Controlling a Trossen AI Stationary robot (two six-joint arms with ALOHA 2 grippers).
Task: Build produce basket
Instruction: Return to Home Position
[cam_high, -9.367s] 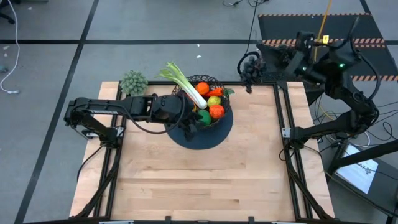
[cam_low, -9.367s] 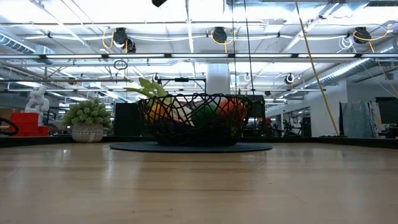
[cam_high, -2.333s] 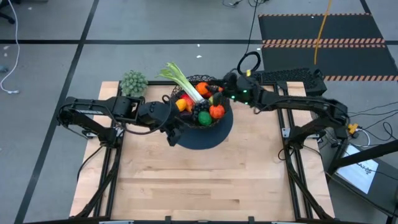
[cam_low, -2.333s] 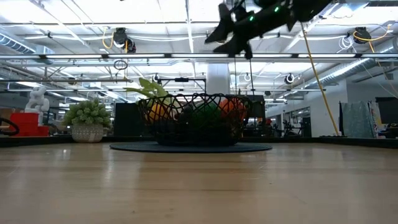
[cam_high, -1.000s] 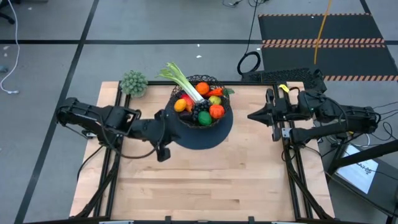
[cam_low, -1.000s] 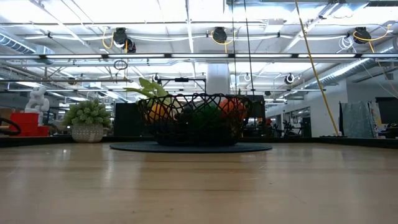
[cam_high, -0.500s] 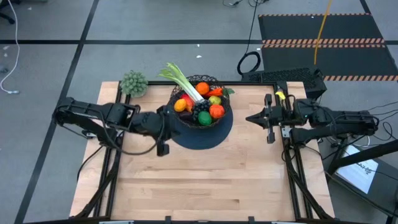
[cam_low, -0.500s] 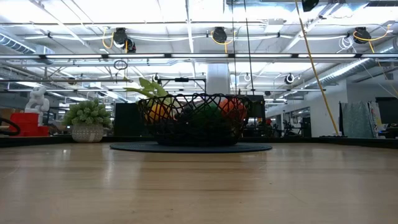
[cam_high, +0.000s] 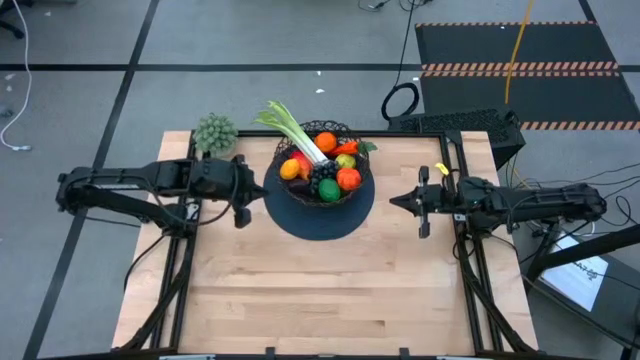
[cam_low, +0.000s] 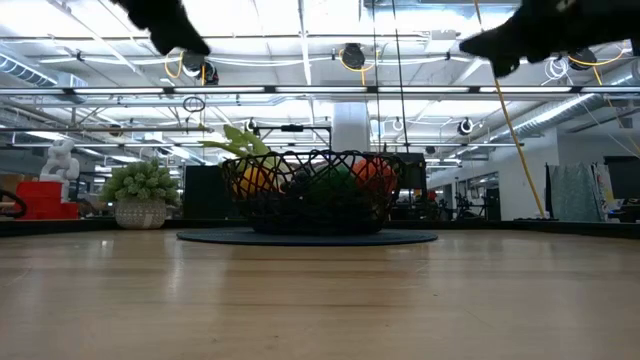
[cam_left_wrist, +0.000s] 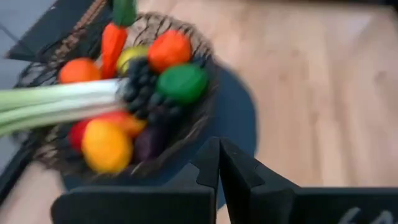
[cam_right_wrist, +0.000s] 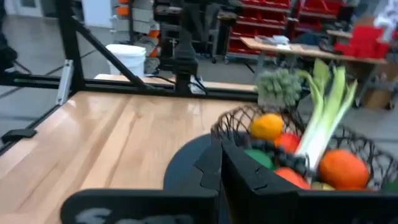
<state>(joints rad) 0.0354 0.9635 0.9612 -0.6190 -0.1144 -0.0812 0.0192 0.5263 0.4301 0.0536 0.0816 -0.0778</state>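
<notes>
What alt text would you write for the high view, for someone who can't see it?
A black wire basket full of toy produce, a leek sticking out past its rim, sits on a dark round mat on a wooden table. The left hand and right hand, both shut and empty, flank it without touching.

You have both arms stretched out level and pointing inward, facing each other. Your left gripper (cam_high: 255, 190) has its fingers pressed together, holding nothing; your right gripper (cam_high: 395, 201) is likewise closed and empty.
</notes>
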